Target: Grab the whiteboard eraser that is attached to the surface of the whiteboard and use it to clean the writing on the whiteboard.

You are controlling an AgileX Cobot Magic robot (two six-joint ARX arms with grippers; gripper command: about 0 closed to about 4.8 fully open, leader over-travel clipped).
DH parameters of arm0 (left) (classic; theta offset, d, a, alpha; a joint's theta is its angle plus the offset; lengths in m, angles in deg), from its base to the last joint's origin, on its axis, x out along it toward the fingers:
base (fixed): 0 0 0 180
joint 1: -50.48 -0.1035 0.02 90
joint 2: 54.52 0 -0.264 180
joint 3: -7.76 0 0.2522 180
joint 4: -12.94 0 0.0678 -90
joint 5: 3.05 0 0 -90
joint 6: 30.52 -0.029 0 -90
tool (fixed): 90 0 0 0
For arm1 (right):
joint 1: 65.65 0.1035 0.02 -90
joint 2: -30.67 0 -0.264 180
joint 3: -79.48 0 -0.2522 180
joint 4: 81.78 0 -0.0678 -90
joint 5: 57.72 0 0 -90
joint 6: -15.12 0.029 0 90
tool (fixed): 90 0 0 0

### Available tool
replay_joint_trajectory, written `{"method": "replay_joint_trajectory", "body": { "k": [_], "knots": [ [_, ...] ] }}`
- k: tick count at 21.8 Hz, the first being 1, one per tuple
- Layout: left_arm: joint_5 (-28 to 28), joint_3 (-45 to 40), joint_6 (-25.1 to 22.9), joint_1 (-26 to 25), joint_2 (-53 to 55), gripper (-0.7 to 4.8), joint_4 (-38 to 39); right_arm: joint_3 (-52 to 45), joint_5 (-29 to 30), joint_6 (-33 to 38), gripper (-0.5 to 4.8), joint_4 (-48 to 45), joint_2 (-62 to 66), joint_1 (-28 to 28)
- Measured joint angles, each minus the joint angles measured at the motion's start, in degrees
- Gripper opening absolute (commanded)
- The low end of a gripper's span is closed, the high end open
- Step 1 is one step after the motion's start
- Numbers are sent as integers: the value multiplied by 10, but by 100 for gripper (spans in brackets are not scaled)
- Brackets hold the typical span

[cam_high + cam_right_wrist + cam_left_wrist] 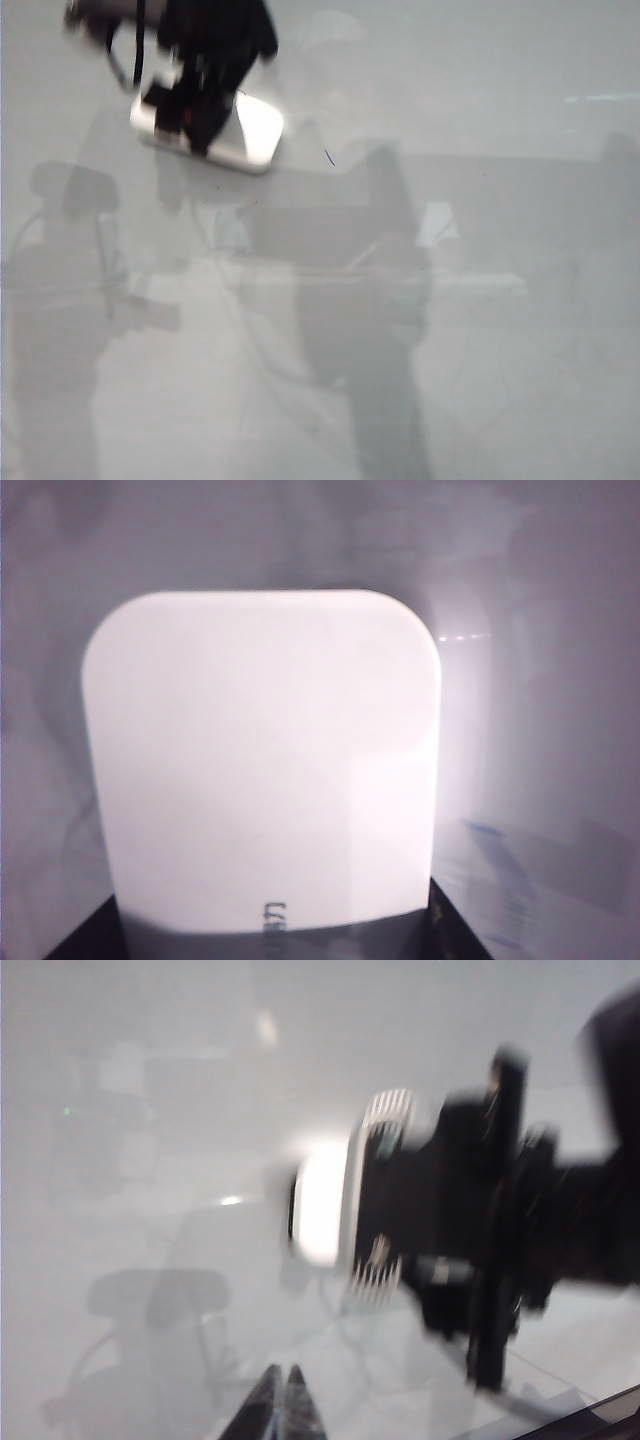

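The whiteboard (500, 300) fills the exterior view as a glossy pale grey surface. Near its top left, my right gripper (195, 110) is shut on the white whiteboard eraser (250, 130), which lies flat against the board. Just right of the eraser is a short blue stroke of writing (329, 157). The right wrist view is mostly filled by the eraser (260, 760), with the black fingers (455, 925) at its two sides. The left wrist view shows my left gripper (283, 1385) shut and empty, apart from the eraser (320, 1205) and the blurred right gripper (450, 1220).
Grey reflections and shadows lie across the board. A black cable (135, 50) hangs from the right arm near the board's top left edge.
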Motion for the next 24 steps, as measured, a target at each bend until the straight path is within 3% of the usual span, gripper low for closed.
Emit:
{"method": "replay_joint_trajectory", "body": {
  "k": [4,9,13,24],
  "knots": [
    [0,0,0,0,0,-6,0,-1,-1,2,247,20,18,-2],
    [0,0,0,0,0,-6,0,-5,-104,4,247,58,-13,5],
    [0,0,0,0,0,-6,-5,0,-142,4,247,60,-68,9],
    [0,0,0,0,0,-6,-8,-1,-113,45,247,102,-10,8]
  ]
}}
